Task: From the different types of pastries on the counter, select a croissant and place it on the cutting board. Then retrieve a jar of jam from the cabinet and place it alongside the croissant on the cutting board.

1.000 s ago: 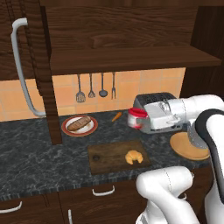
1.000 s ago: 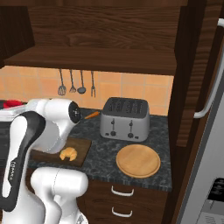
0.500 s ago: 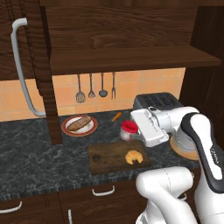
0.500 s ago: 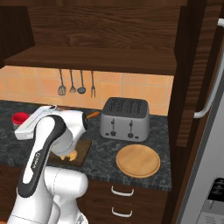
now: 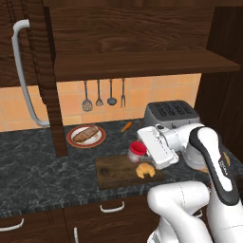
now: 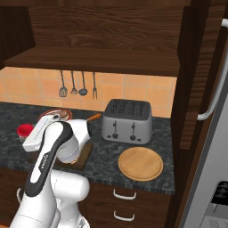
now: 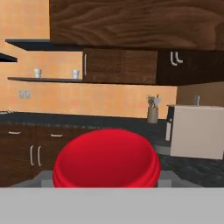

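One tabletop (image 5: 28,166) | cutting board (image 5: 114,173) bearing croissant (image 5: 145,170) at right end | jar of jam (image 5: 136,150) pinched in jaws of gripper (image 5: 142,151), just over board's back edge | risk: bumping croissant, or tipping off edge if released there

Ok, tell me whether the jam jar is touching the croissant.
Apart: in the left base view dark board shows between the jar of jam and the croissant.

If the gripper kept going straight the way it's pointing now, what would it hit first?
The gripper points sideways over the counter, holding the jar of jam. The hand view shows open space beyond the jar; depth is uncertain.
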